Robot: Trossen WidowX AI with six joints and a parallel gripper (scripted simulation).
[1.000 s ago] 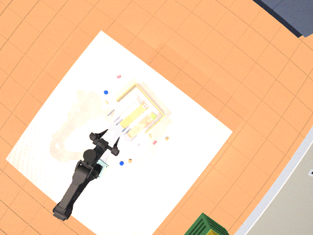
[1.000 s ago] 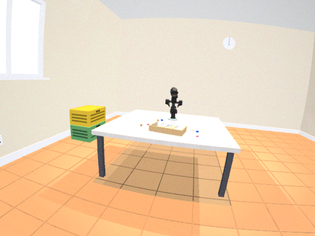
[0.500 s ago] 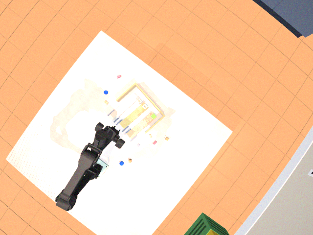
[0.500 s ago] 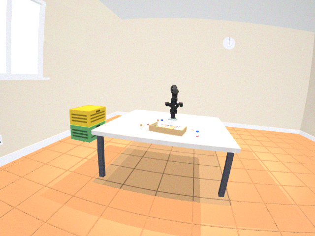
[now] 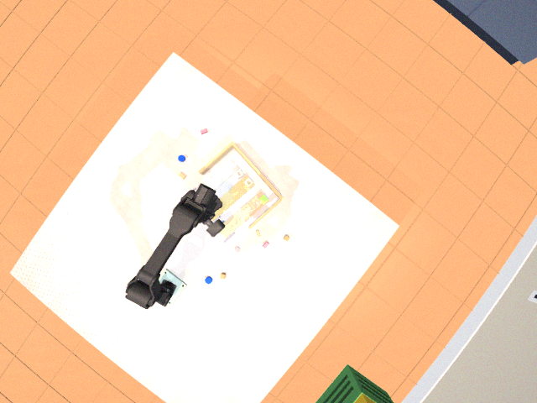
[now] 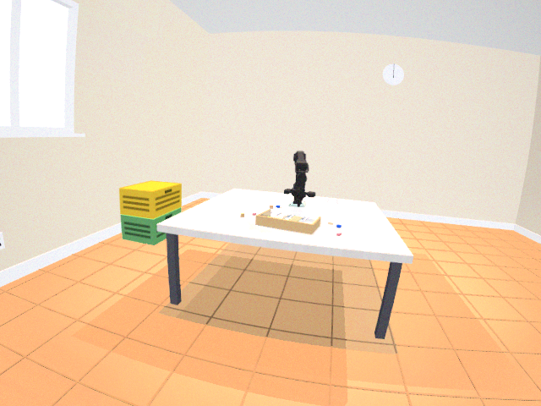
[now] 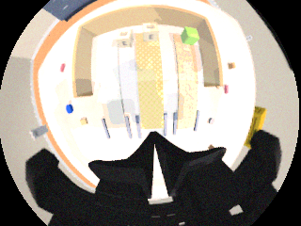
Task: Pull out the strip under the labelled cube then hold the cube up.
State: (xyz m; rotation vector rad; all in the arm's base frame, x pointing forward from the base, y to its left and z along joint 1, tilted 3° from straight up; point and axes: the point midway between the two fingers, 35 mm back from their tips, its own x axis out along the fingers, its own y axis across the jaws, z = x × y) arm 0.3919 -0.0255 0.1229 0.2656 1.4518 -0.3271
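My gripper (image 7: pixel 153 134) (image 6: pixel 298 204) is shut and empty, pointing down near the tray's open side. In the wrist view its tips appear just short of the strips' near ends; the height gap is unclear. A yellow patterned strip (image 7: pixel 150 80) (image 5: pixel 234 197) lies in the middle, a speckled orange strip (image 7: pixel 187 77) to its right and a pale strip (image 7: pixel 127 82) to its left. A green cube (image 7: pixel 190 36) (image 5: pixel 263 198) sits at the speckled strip's far end. Pale cubes sit at the far ends of the middle strip (image 7: pixel 150 71) and the pale strip. Which cube bears the label is unclear.
A wooden tray (image 7: pixel 84 61) (image 5: pixel 258 171) (image 6: pixel 286 223) walls the strips on three sides. Thin grey upright bars flank the strips' near ends. Small blue, red and orange pieces lie around the tray, including a blue disc (image 5: pixel 181 158) and another blue disc (image 5: pixel 208 280).
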